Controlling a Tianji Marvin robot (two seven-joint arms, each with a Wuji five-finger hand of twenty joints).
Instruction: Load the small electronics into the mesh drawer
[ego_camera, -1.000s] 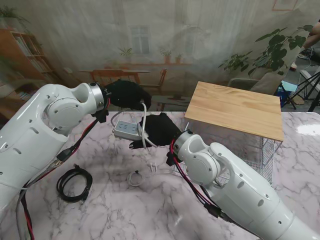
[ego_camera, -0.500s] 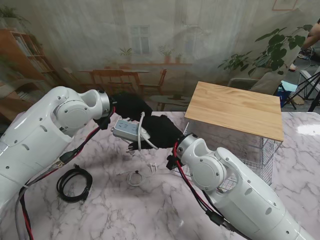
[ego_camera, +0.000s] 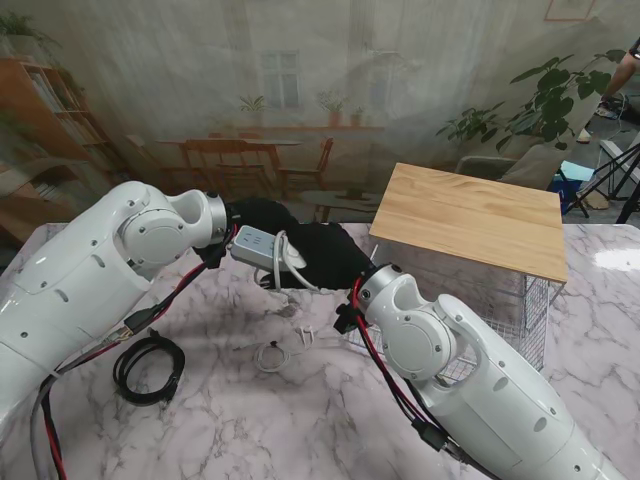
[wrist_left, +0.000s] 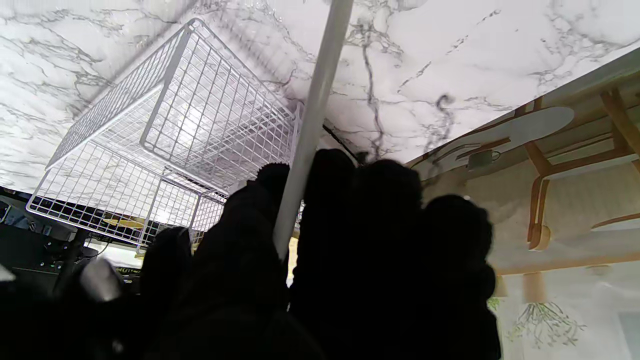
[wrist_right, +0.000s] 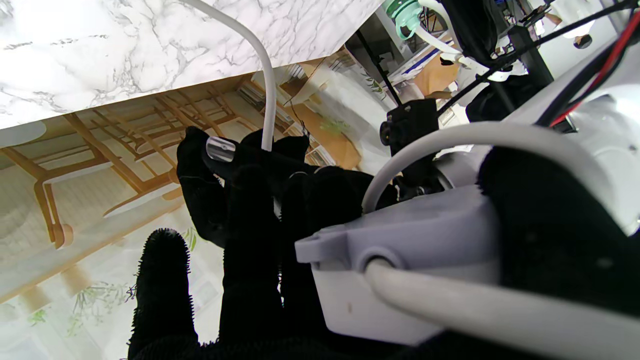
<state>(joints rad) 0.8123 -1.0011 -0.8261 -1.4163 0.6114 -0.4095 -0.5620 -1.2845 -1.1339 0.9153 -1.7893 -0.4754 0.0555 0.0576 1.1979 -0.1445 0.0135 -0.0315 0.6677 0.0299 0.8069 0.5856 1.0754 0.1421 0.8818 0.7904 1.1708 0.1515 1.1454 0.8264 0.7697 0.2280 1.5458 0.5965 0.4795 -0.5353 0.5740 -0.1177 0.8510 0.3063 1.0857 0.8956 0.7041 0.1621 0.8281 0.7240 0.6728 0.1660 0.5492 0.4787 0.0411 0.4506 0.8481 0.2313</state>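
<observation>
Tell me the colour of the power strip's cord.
White. The cord shows best in the right wrist view.

Our two white arms rise from the bottom corners of the stand view and bend inward, so that both black-gloved hands meet just above the middle of the frame. Our left hand (ego_camera: 262, 217) has its fingers (wrist_left: 345, 210) curled shut around a white cord. Our right hand (ego_camera: 325, 257) sits just beside it, fingers (wrist_right: 250, 220) closed on a grey power strip.
</observation>
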